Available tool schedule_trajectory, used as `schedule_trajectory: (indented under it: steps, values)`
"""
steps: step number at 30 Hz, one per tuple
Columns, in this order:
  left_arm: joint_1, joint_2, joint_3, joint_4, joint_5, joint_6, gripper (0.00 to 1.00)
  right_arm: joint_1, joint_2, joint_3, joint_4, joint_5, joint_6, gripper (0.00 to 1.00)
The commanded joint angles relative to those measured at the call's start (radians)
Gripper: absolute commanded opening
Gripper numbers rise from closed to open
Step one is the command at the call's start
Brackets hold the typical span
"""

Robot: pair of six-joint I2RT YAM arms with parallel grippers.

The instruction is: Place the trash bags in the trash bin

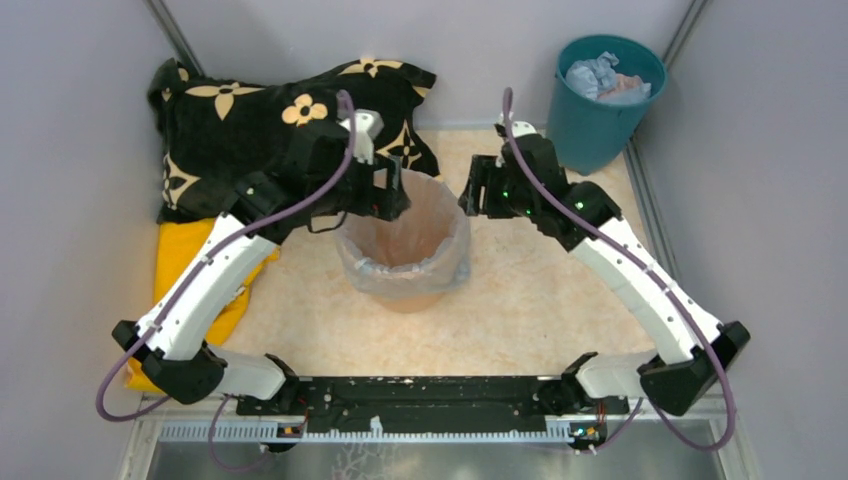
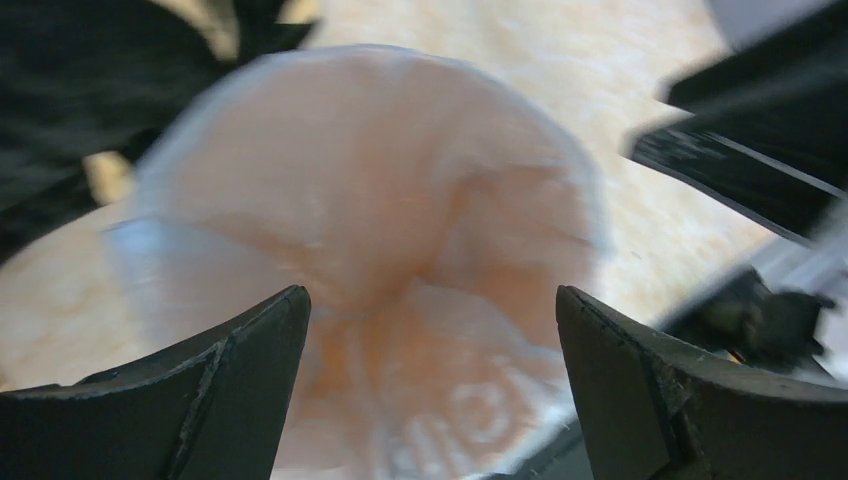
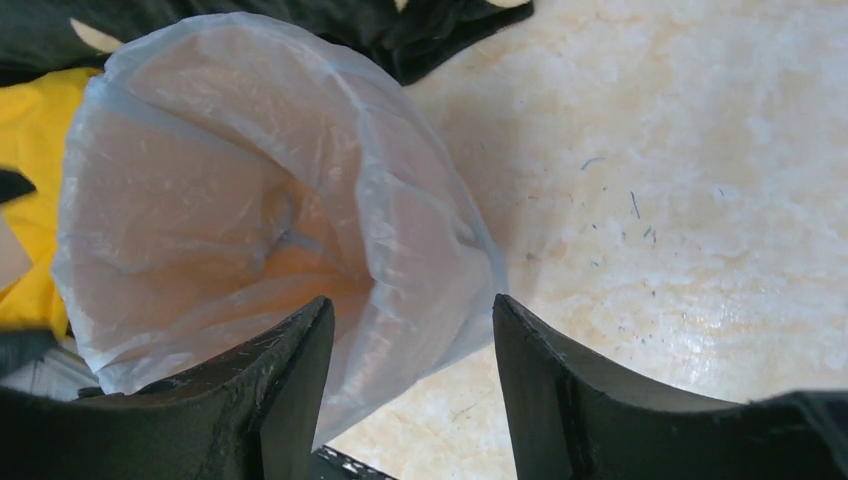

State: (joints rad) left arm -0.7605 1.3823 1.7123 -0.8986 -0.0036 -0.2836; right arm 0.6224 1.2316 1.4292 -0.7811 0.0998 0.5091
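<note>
While the bin (image 1: 410,297) stands upright near the middle of the desk (image 1: 540,300), a bag (image 1: 452,262) lines it: the pale blue film dips into the hollow, and its edge is folded out over the rim and hangs crinkled round the upper wall. Peach plastic shows through the film and below its hem. The left fingers (image 2: 240,360) are spread wide with nothing between them, poised over the far left of the rim, with the lined opening below them in the left wrist view. The right fingers (image 3: 290,380) also stand apart and grip nothing; from above they sit just beside the far right of the rim, and in the right wrist view the bag's folded edge lies beyond the gap between them. Whether either pair touches the film I cannot tell. Pale marks like letters show low on the film in the left wrist view, but they are too blurred to read. A black cloth (image 1: 250,130) printed with yellow flower and diamond motifs lies heaped at the far left, behind the left arm; no lettering can be made out on it. A yellow cloth (image 1: 180,260) lies under that arm at the left edge. A teal bucket (image 1: 590,130) stands in the far right corner, well apart from the bin, with crumpled pale stuff inside.
</note>
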Motion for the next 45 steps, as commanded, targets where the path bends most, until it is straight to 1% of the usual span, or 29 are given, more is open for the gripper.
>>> schedule_trajectory:
  steps: [1, 3, 6, 8, 12, 20, 23, 25, 26, 28, 29, 30, 32, 35, 36, 40, 45]
  values:
    - [0.114, -0.06, -0.03, -0.082, -0.146, 0.046, 0.99, 0.054, 0.109, 0.145, -0.109, 0.02, -0.063, 0.58]
    - [0.144, -0.068, -0.054, -0.106, -0.198, 0.051, 0.98, 0.085, 0.151, 0.181, -0.144, 0.06, -0.063, 0.55]
    - [0.168, -0.082, -0.103, -0.12, -0.242, 0.056, 0.98, 0.128, 0.206, 0.227, -0.201, 0.143, -0.063, 0.54]
    - [0.178, -0.096, -0.14, -0.103, -0.233, 0.062, 0.98, 0.15, 0.242, 0.247, -0.229, 0.185, -0.062, 0.54]
    - [0.191, -0.091, -0.202, -0.086, -0.231, 0.07, 0.97, 0.183, 0.287, 0.25, -0.24, 0.213, -0.054, 0.54]
    - [0.222, -0.085, -0.336, -0.014, -0.173, 0.077, 0.94, 0.228, 0.343, 0.244, -0.287, 0.283, -0.026, 0.55]
    - [0.225, -0.076, -0.375, 0.016, -0.145, 0.075, 0.91, 0.24, 0.348, 0.241, -0.295, 0.298, -0.015, 0.55]
    - [0.226, -0.073, -0.389, 0.032, -0.122, 0.072, 0.84, 0.244, 0.355, 0.247, -0.301, 0.307, -0.014, 0.53]
    - [0.226, -0.072, -0.391, 0.038, -0.108, 0.071, 0.8, 0.244, 0.36, 0.251, -0.307, 0.309, -0.012, 0.5]
    - [0.225, -0.067, -0.391, 0.046, -0.083, 0.069, 0.72, 0.245, 0.369, 0.264, -0.312, 0.319, -0.012, 0.41]
    - [0.225, -0.064, -0.391, 0.048, -0.07, 0.067, 0.7, 0.245, 0.373, 0.27, -0.315, 0.323, -0.012, 0.38]
    - [0.225, -0.06, -0.39, 0.051, -0.052, 0.066, 0.67, 0.244, 0.376, 0.276, -0.316, 0.326, -0.012, 0.32]
    - [0.225, -0.055, -0.393, 0.062, -0.011, 0.063, 0.63, 0.244, 0.381, 0.291, -0.316, 0.332, -0.012, 0.25]
    - [0.225, -0.039, -0.393, 0.073, 0.074, 0.055, 0.6, 0.244, 0.401, 0.324, -0.335, 0.346, -0.015, 0.11]
    - [0.225, -0.032, -0.393, 0.077, 0.108, 0.053, 0.59, 0.244, 0.405, 0.334, -0.342, 0.35, -0.018, 0.07]
    - [0.226, -0.01, -0.388, 0.092, 0.228, 0.04, 0.57, 0.231, 0.389, 0.334, -0.363, 0.373, -0.017, 0.03]
    - [0.222, -0.021, -0.405, 0.146, 0.343, 0.011, 0.57, 0.159, 0.313, 0.243, -0.332, 0.333, -0.04, 0.02]
